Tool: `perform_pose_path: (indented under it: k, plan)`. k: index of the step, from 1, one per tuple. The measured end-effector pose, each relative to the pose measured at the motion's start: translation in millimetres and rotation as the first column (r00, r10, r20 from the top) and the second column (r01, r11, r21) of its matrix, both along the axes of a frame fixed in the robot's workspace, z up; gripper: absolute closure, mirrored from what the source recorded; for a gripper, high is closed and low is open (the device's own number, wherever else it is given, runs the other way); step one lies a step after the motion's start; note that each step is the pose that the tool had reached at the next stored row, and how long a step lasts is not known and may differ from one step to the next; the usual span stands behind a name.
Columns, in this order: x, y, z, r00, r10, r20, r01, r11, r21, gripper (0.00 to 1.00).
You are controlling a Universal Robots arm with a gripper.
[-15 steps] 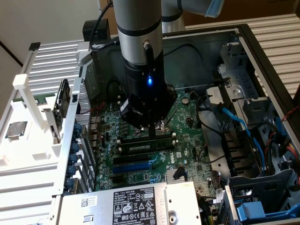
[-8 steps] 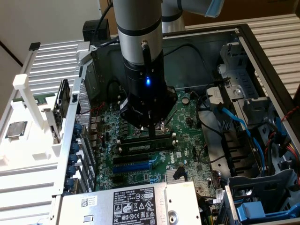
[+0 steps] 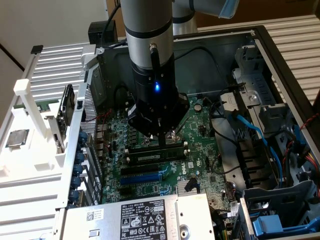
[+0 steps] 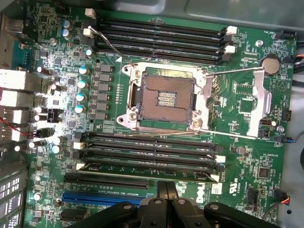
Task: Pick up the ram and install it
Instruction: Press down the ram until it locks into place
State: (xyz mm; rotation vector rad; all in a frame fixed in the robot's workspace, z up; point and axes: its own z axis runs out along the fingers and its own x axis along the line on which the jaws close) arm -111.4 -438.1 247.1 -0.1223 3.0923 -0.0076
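Observation:
The ram (image 3: 154,156), a narrow green stick with black chips and a small white label, stands on edge in one of the black memory slots of the motherboard (image 3: 200,125). My gripper (image 3: 165,143) hangs straight down just behind the ram, fingers pressed together with nothing between them. In the wrist view the gripper (image 4: 166,191) sits over the board beside the bank of slots, and the ram (image 4: 142,167) shows as a thin edge in the slot closest to it. The open processor socket (image 4: 164,97) lies beyond that bank.
The board lies inside an open computer case with metal walls (image 3: 220,55) all round. A power supply (image 3: 140,217) is at the front, blue cables and drive bays (image 3: 270,140) on the exterior view's right. A white fixture (image 3: 35,150) with a silver processor chip (image 3: 17,138) stands on its left.

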Motion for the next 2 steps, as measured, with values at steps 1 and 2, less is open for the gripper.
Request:
perform_pose_path:
  k: [1, 2]
  plan:
    - [0.0, 0.0, 0.0, 1.0000, 0.000, 0.0000, 0.000, 1.0000, 0.0000, 0.89]
    - [0.0, 0.0, 0.0, 1.0000, 0.000, 0.0000, 0.000, 1.0000, 0.0000, 0.89]
